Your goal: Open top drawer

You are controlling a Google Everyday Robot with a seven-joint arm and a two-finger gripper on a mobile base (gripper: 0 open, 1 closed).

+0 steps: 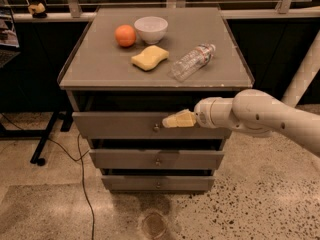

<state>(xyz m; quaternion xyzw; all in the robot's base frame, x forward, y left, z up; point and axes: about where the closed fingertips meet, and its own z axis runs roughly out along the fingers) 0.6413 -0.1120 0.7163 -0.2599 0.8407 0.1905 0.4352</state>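
Note:
The top drawer (115,125) is the widest grey front under the tabletop, with a small round metal knob (156,128) at its centre. Its front stands a little forward of the cabinet frame. My gripper (169,121) comes in from the right on a white arm, its cream-coloured fingers pointing left. The tips are just right of and slightly above the knob, close to the drawer front. They do not touch the knob.
Two narrower grey drawers (156,159) sit below. On the tabletop (100,69) lie an orange (125,35), a white bowl (151,29), a yellow sponge (149,57) and a plastic bottle (192,61). A black cable (82,174) hangs at the left onto the speckled floor.

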